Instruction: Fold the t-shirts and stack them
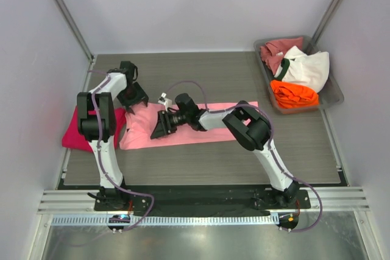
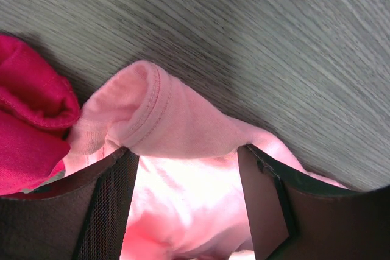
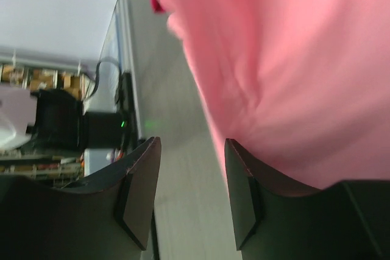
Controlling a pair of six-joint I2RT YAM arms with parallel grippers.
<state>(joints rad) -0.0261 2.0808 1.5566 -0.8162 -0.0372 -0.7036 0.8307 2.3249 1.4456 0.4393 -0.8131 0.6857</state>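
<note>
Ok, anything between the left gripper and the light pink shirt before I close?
Nothing visible. The left gripper is open right over the light pink t-shirt; the magenta-red t-shirt lies beside it, outside the fingers.

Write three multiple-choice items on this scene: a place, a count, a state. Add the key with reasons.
1. Where is the magenta-red t-shirt? A in the bin; B at the table's left edge; C on the right arm.
2. How many t-shirts lie in the bin? A one; B five; C three.
3. The right gripper is: A open; B shut on cloth; C out of view.
Key: B, it lies far left in the top view; C, three colours of cloth show there; A, table shows between its fingers.
</note>
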